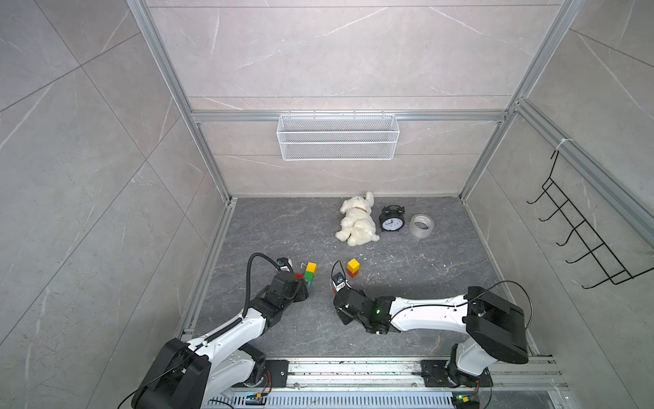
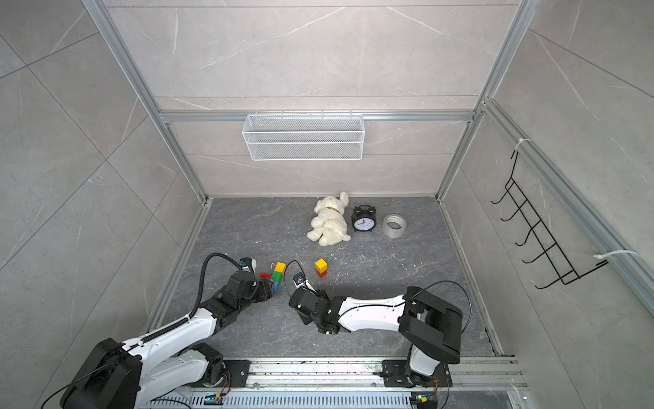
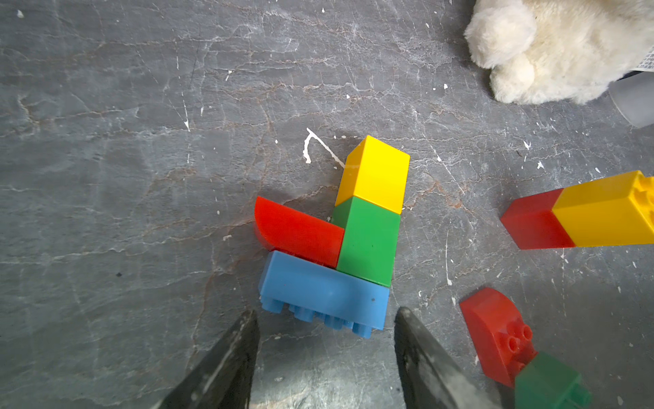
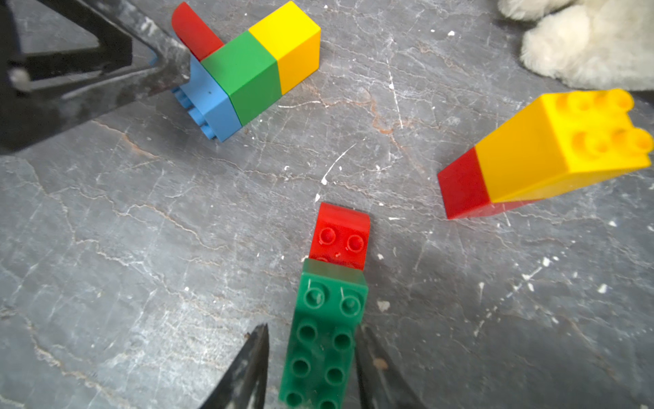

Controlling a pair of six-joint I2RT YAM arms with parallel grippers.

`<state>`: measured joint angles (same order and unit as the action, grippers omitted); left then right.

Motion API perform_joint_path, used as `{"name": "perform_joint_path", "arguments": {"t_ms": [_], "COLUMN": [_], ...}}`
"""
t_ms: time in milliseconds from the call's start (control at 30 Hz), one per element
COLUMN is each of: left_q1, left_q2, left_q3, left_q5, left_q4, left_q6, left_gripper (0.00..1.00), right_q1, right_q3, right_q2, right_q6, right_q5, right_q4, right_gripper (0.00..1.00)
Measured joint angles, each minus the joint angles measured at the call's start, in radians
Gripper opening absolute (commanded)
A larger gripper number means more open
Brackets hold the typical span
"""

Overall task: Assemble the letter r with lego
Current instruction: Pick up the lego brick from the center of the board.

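Grey stone-veined table (image 1: pixel 424 301) inside a tiled enclosure, with both arms reaching in from its front edge. A white plush toy (image 1: pixel 357 223), alarm clock (image 1: pixel 391 221) and tape roll (image 1: pixel 421 225) stand in a row near the back edge, well apart from the work. The lego (image 1: pixel 309 276) occupies the front half in three groups. The largest lies on its side toward the left edge: blue brick (image 3: pixel 318 297), green brick (image 3: pixel 368 240) and yellow brick (image 3: pixel 375 173) form a column whose long axis runs front to back, yellow end rearward and blue studs facing front. A red curved brick (image 3: pixel 297 230) fills the corner between blue and green. The left claw (image 3: pixel 326 310) has a jaw at each end of the blue brick, probably to brace the group; whether it presses the brick cannot be told. Near mid-table, the red-and-yellow stack (image 1: pixel 353 267) stands upright, studs up, untouched. Between the two groups, a long green brick (image 4: pixel 325 336) lies studs up, one end overlapping a second red curved brick (image 4: pixel 339 233). Its long axis points away from the right claw (image 4: pixel 314 326), red end farthest. That claw's jaws stand apart astride the green brick, one against it, with a gap at the other, apparently poised to lift this piece toward the lying column.
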<state>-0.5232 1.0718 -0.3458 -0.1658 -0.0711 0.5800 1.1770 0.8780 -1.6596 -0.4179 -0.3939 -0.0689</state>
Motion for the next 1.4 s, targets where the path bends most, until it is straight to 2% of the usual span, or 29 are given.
{"name": "perform_joint_path", "arguments": {"t_ms": [200, 1000, 1400], "left_q1": [0.0, 0.0, 0.0], "left_q2": [0.0, 0.006, 0.006], "left_q3": [0.0, 0.013, 0.014], "left_q5": [0.0, -0.001, -0.001], "left_q4": [0.0, 0.0, 0.0], "left_q6": [0.0, 0.006, 0.007], "left_gripper": [0.64, 0.64, 0.64], "right_q1": [0.001, 0.001, 0.001], "right_q3": [0.064, 0.097, 0.15], "right_q2": [-0.055, -0.087, -0.144], "right_q6": [0.0, -0.019, -0.023], "right_q5": [0.0, -0.018, -0.025], "right_q4": [-0.031, -0.092, -0.111], "right_gripper": [0.47, 0.42, 0.43]}}
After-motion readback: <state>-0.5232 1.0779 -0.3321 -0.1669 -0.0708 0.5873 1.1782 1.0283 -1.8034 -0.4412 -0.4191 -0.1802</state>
